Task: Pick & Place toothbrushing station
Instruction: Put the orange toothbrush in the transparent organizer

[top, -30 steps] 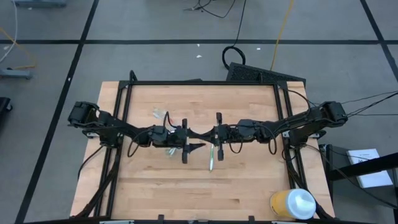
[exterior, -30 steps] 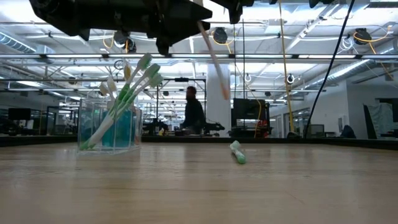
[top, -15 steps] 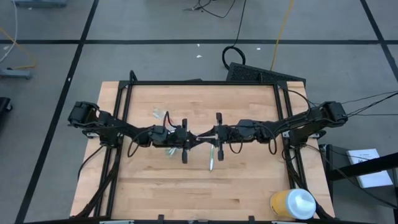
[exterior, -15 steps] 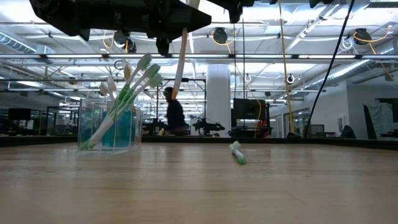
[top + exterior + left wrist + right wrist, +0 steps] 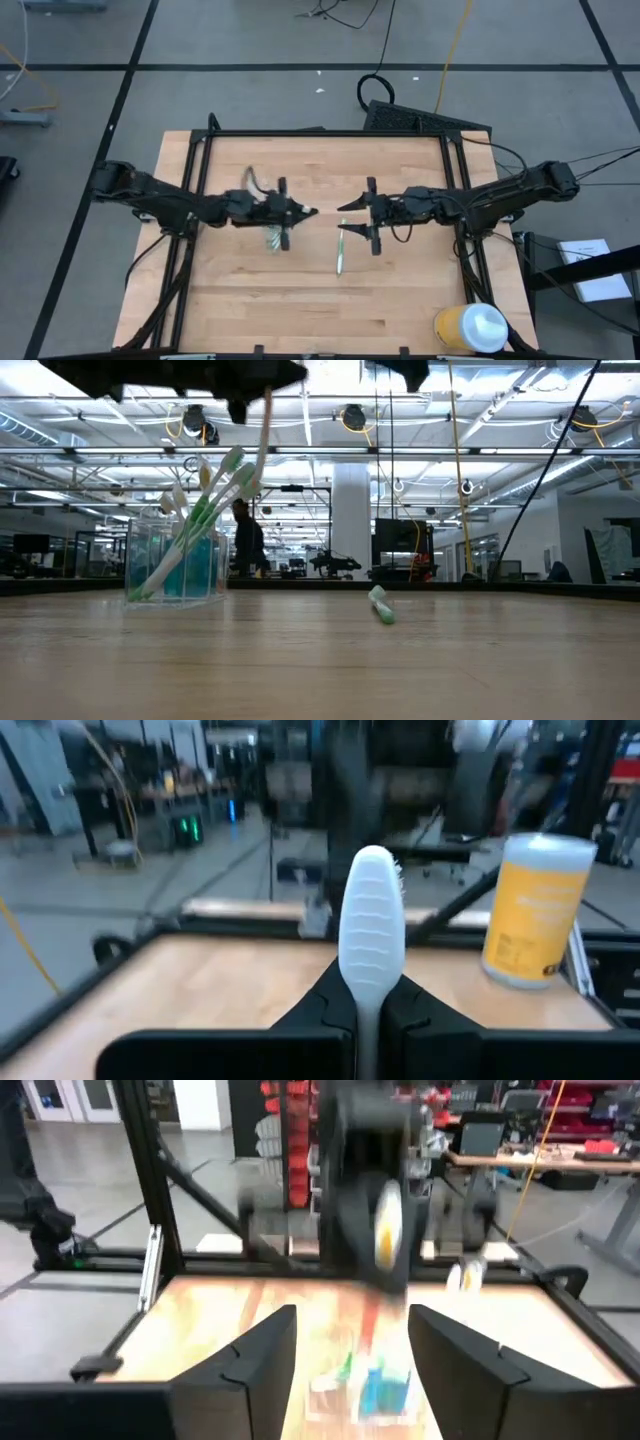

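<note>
Left gripper (image 5: 368,1020): clamped on white toothbrush (image 5: 371,935), head pointing up above the fingers; in the low view the brush (image 5: 263,430) hangs near upright, handle down.
Clear plastic cup (image 5: 176,565): just beside and below the left gripper, on the arm's own side of the table; holds green and white toothbrushes (image 5: 205,510) leaning.
Right gripper (image 5: 350,207): fingers parted, nothing between them, farther from the cup.
Green toothbrush (image 5: 340,250): flat on table, long axis front-to-back, below the right gripper.
Yellow container (image 5: 470,327): far corner, apart.
</note>
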Controlling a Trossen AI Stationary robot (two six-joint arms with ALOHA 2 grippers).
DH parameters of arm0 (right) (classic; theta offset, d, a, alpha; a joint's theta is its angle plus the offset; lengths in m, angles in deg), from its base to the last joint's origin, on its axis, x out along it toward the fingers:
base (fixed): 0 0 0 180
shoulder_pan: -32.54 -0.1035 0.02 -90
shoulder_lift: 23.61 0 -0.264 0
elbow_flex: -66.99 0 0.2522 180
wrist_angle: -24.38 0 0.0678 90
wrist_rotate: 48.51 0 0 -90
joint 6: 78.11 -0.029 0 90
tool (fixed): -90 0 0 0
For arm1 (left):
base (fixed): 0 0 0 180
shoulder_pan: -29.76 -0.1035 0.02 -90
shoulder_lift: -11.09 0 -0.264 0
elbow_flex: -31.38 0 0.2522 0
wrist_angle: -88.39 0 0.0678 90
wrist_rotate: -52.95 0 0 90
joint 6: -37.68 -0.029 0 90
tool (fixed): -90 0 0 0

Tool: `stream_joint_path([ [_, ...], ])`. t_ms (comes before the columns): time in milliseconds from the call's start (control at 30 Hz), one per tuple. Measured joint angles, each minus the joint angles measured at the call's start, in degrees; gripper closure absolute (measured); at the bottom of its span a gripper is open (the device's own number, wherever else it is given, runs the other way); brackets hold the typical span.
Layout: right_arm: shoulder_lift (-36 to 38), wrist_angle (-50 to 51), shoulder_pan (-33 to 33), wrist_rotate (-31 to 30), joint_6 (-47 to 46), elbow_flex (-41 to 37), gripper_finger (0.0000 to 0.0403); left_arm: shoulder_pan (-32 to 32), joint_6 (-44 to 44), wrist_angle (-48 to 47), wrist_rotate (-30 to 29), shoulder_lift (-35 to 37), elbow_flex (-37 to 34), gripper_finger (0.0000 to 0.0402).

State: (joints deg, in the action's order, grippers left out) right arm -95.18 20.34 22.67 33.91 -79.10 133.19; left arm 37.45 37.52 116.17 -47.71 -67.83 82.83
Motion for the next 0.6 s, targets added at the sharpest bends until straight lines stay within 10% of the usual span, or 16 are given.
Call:
stream_joint_path([
  [600, 3.58, -19.59, 1.10, -5.93, 1.70, -14.49, 0.0225, -2.18, -8.92, 9.00, -13.58, 26.76, -20.79, 0.0398],
])
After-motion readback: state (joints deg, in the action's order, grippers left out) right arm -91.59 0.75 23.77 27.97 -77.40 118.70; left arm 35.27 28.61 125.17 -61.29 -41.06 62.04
